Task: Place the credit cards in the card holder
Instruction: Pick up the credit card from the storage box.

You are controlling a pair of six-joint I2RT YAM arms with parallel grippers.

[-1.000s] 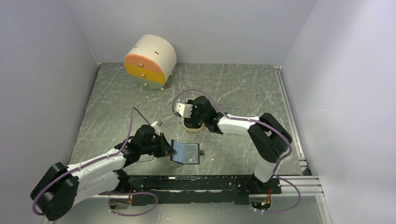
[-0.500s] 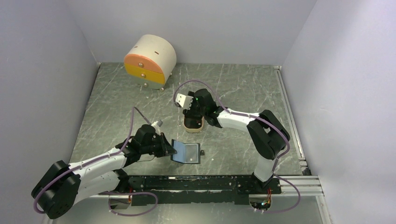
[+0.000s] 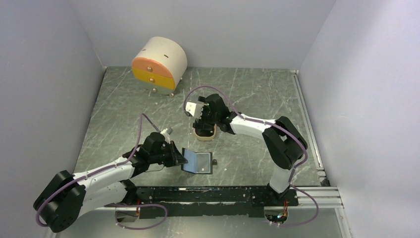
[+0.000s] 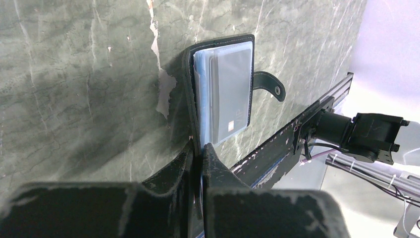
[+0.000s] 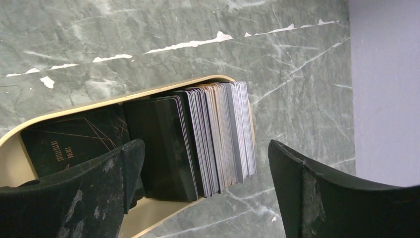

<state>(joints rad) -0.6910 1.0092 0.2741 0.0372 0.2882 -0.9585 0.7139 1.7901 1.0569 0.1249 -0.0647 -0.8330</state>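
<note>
While the left claw [image 4: 198,151] pinches the card holder [image 4: 229,94], the right claw [image 5: 205,151] hangs spread over the credit cards [image 5: 218,134].

Top view: tan tray [image 3: 203,138], near desk centre, mostly covered by right arm [image 3: 247,127] at its wrist; a black item shows in its uncovered front part.

Right wrist view: tray's left end cut off by picture edge. The credit cards [image 5: 218,134] stand packed edge-on, number untellable. A right gripper [image 5: 204,148] finger hides part of a black gold-lined item [image 5: 74,144]; print unreadable.

Left wrist view: card holder [image 4: 225,84] near edge buried between left gripper [image 4: 199,151] fingers.
</note>
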